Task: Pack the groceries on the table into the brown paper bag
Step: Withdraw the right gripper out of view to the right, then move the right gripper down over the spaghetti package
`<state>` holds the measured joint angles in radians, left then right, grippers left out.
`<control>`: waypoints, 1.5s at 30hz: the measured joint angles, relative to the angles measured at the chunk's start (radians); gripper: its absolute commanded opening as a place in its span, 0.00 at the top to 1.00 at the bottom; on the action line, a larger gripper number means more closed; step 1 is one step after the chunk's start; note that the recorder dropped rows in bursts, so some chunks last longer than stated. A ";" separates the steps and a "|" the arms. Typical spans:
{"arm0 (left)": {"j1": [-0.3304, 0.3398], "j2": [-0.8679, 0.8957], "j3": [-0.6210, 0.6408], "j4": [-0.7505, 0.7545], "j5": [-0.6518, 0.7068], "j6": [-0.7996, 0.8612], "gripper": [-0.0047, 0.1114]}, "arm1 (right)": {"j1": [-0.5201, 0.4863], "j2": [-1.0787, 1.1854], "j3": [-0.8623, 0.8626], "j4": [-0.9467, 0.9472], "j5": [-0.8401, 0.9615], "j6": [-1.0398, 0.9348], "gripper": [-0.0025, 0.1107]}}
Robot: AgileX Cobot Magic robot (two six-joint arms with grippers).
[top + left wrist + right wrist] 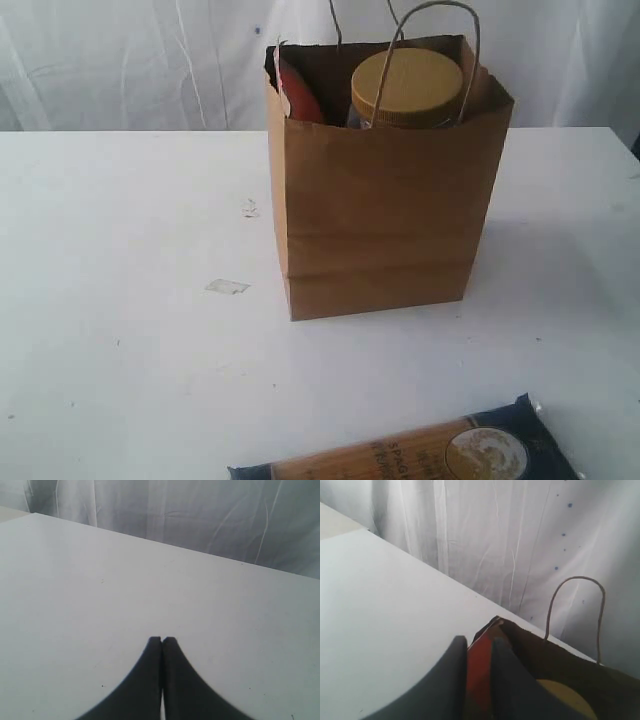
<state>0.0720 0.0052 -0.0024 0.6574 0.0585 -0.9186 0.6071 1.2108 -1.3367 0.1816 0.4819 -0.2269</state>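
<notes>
A: While our left gripper (161,639) sits pinched together and empty over the table (120,350), where's our right gripper (478,640)?

B: Narrowly parted above the brown paper bag (380,220). Red item (298,98) and clear jar with tan lid (407,88) are inside; long dark-blue-and-tan packet (430,455) lies outside, on the table.

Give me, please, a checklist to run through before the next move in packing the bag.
1. The brown paper bag stands upright, mouth open: ok.
2. The tan-lidded jar and the red item are inside the bag: ok.
3. The long packet is packed: not ok; it lies on the table.
4. The left hand is shut and empty: ok.
5. The right hand is free of the red item: ok; its jaws are slightly apart.
6. The bag has room for the packet: cannot tell.
</notes>
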 measured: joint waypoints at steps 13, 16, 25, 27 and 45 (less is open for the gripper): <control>0.000 0.000 0.000 0.000 0.000 0.000 0.96 | 0.000 -0.262 0.010 -0.334 0.343 0.140 0.98; 0.000 0.000 0.000 0.000 0.000 0.000 0.96 | 0.000 -0.341 0.074 -0.451 0.368 0.242 0.98; 0.000 0.000 0.000 0.000 0.000 0.000 0.96 | -0.002 -0.662 0.503 -0.477 0.312 0.500 0.98; 0.000 0.000 0.000 0.000 0.000 0.000 0.96 | -0.003 -0.700 0.600 -0.468 0.278 0.598 0.98; 0.000 0.000 0.000 0.000 0.000 0.000 0.96 | -0.003 -0.233 0.638 0.128 0.225 0.006 0.98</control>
<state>0.0720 0.0052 -0.0024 0.6574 0.0585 -0.9186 0.6039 0.9782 -0.6986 0.3100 0.7065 -0.2212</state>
